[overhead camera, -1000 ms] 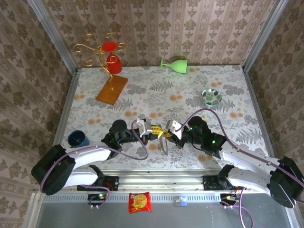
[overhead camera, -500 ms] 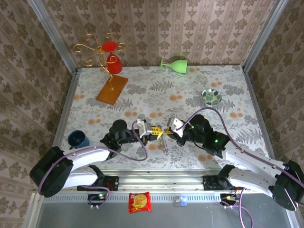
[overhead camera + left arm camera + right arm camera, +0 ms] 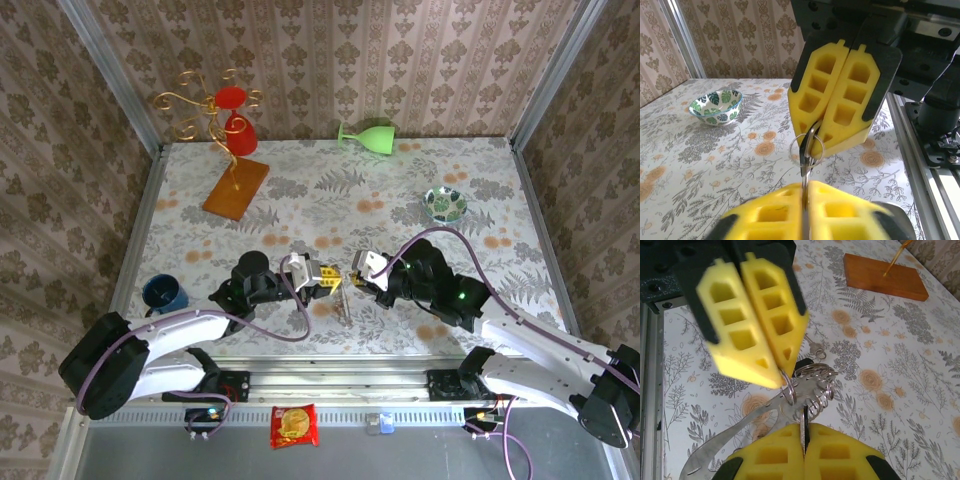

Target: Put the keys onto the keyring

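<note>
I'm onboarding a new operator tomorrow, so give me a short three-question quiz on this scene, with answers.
1. True or false: the green goblet stands upright.
2. Where do the left gripper and right gripper meet? A) over the near half of the table, mid-width; B) beside the patterned bowl; C) over the blue cup.
3. In the right wrist view, what are the right gripper's own fingers doing?
Key: 1 false, it lies on its side. 2 A. 3 Shut, pinching a thin metal piece of the ring bunch.
</note>
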Robot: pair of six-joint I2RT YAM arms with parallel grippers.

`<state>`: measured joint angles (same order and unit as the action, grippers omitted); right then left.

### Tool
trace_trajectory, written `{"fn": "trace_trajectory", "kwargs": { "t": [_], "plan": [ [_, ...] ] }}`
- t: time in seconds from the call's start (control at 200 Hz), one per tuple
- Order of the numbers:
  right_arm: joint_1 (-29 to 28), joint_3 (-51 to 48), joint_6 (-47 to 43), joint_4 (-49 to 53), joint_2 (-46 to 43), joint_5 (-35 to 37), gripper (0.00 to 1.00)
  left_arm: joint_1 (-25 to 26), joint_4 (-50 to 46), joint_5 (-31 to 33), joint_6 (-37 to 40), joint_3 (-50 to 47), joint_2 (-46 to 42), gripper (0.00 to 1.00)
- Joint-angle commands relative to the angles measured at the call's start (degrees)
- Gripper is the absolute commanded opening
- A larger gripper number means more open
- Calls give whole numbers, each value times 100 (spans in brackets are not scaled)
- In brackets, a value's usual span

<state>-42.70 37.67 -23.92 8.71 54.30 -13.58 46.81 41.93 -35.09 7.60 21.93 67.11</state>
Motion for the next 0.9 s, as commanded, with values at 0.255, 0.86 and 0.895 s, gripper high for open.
{"fn": "trace_trajectory", "kwargs": {
  "t": [0.255,0.86,0.895],
  "plan": [
    [-10,574,-436,539,-115,218,0,-40,721,1395,-7,-389,-564,52],
    [-43,2384,5,-1574,2479,379,0,-806,-571,5520,-755,-782,-2742,59],
    [-43,2593,51,-1754,2819,496,0,-858,-721,5547,-830,-734,-2771,59]
  ]
}}
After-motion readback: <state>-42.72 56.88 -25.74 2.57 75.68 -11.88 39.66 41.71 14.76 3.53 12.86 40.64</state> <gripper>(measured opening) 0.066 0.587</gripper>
